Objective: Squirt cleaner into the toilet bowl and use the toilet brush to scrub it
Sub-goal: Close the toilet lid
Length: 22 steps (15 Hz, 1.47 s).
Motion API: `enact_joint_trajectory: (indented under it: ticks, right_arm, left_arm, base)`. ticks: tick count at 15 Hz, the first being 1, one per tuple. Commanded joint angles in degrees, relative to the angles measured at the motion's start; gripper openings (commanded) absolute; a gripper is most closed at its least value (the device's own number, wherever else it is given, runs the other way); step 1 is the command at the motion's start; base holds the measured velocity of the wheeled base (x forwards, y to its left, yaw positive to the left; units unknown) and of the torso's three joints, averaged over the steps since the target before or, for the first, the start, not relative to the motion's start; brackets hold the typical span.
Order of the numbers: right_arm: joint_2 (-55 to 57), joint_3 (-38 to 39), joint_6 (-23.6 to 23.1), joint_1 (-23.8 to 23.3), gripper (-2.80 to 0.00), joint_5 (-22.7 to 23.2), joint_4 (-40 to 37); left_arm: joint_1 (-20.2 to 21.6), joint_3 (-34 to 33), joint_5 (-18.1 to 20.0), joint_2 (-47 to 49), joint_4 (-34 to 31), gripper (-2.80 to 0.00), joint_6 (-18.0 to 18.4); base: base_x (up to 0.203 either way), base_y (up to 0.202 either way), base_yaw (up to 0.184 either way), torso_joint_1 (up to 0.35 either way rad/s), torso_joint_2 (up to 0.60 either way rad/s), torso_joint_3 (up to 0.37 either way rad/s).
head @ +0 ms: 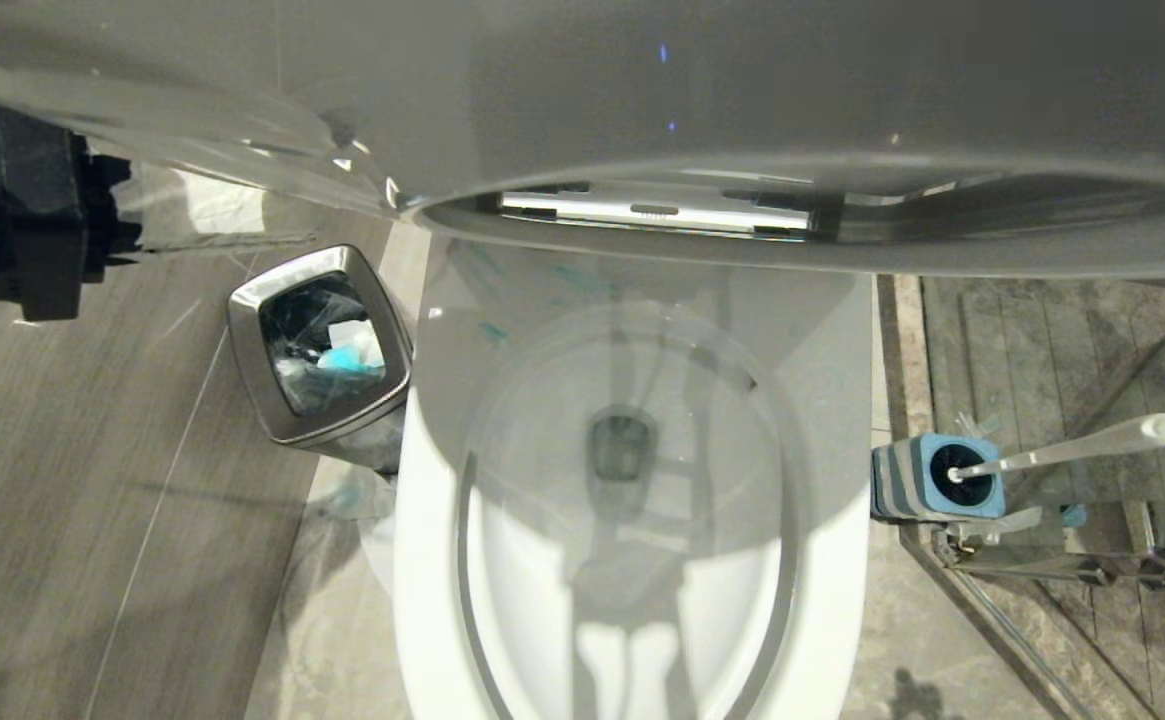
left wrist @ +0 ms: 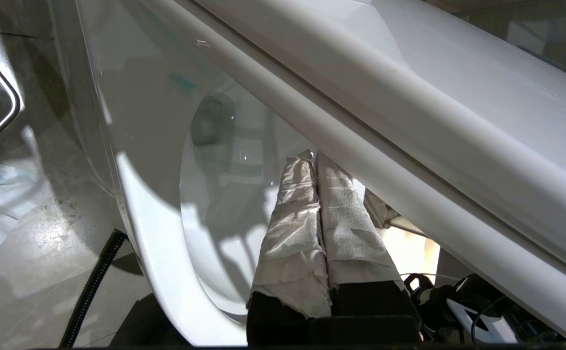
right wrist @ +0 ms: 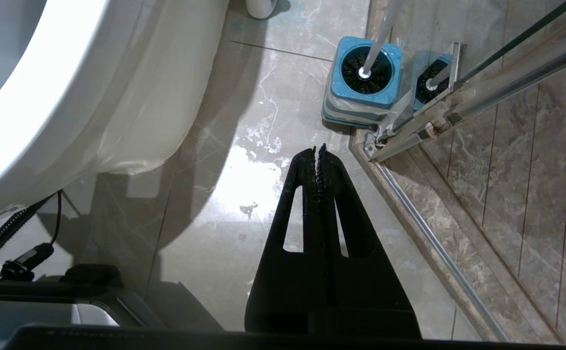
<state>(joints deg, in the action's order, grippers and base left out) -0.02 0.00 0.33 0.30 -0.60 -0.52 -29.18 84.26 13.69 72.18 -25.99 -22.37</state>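
1. The left pincer [left wrist: 314, 158], its fingers wrapped in white tissue and pressed together on nothing, sits just under the raised white plastic seat, over the rim of the large white glossy ceramic toilet bowl [head: 422, 560].
2. The right pincer [right wrist: 318, 150], black, closed and empty, hangs over the marble floor between bowl and shower glass.
3. The toilet brush [right wrist: 377, 41], slim white handle, stands in its squarish grey-and-blue striped holder [right wrist: 358, 104] just ahead of the right pincer's tips, on the bowl's right; the handle leans away from the bowl. The right arm is clearly nearer.
4. Pale blue cleaner [head: 490, 332] streaks mark the flat ceramic top behind the bowl's opening; the water looks untinted.
5. The square steel bin [head: 247, 330] stands left.
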Motion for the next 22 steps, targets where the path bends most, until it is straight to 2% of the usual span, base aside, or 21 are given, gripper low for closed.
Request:
enact_joint_trajectory:
  ticks: [1,4,7,13,17,22]
  right_arm:
    - [0.0,0.0,0.0,0.0,-2.80,0.0,0.0]
    - [0.0,0.0,0.0,0.0,-2.80,0.0,0.0]
    - [0.0,0.0,0.0,0.0,-2.80,0.0,0.0]
    - [0.0,0.0,0.0,0.0,-2.80,0.0,0.0]
    - [0.0,0.0,0.0,0.0,-2.80,0.0,0.0]
    - [0.0,0.0,0.0,0.0,-2.80,0.0,0.0]
  left_arm:
    - [0.0,0.1,0.2,0.2,-0.2,-2.80,-0.1]
    - [0.0,0.4,0.0,0.9,1.3,-2.80,-0.8]
    - [0.0,0.2,-0.2,2.1,6.6,-2.80,-3.8]
    - [0.0,0.0,-0.4,2.9,8.2,-2.80,-4.1]
    - [-0.1,-0.1,-5.3,4.5,13.7,-2.80,-4.0]
    - [-0.1,-0.2,-7.8,4.5,17.4,-2.80,-3.6]
  base:
    - [0.000,0.000,0.000,0.000,0.00,0.000]
    - [0.000,0.000,0.000,0.000,0.00,0.000]
    - [0.000,0.000,0.000,0.000,0.00,0.000]
    - [0.000,0.000,0.000,0.000,0.00,0.000]
    - [0.000,0.000,0.000,0.000,0.00,0.000]
    - [0.000,0.000,0.000,0.000,0.00,0.000]
